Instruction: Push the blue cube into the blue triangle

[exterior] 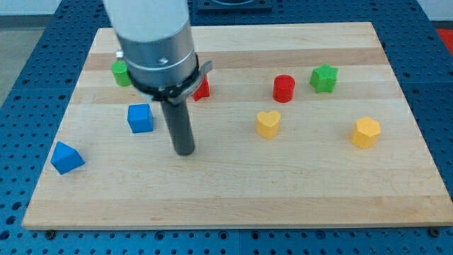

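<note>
The blue cube (140,117) sits on the wooden board at the view's left. The blue triangle (66,158) lies lower and further left, near the board's left edge, apart from the cube. My tip (185,151) rests on the board to the right of the cube and a little lower, a short gap away from it, not touching. The arm's grey body hangs over the upper left of the board.
A green block (121,73) and a red block (202,88) are partly hidden behind the arm. A red cylinder (284,88), a green star (324,78), a yellow heart (268,123) and a yellow hexagon (366,132) lie at the right.
</note>
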Controlling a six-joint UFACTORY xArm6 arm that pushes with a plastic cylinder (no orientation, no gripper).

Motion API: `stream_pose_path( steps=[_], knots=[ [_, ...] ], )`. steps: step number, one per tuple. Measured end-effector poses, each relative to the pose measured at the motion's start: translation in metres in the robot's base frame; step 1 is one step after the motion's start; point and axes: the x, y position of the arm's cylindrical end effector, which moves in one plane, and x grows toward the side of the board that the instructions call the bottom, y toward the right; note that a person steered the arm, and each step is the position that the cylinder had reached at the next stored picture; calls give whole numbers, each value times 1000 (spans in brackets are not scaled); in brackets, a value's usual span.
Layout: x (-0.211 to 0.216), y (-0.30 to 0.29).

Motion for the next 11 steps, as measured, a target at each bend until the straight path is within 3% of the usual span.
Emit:
stream_pose_path(
  steps=[1, 3, 5, 9, 10, 11],
  knots=[
    [-46, 0],
    [-74, -50],
    [-26, -104],
    [-8, -151],
    [-18, -88],
    [5, -51]
  ],
)
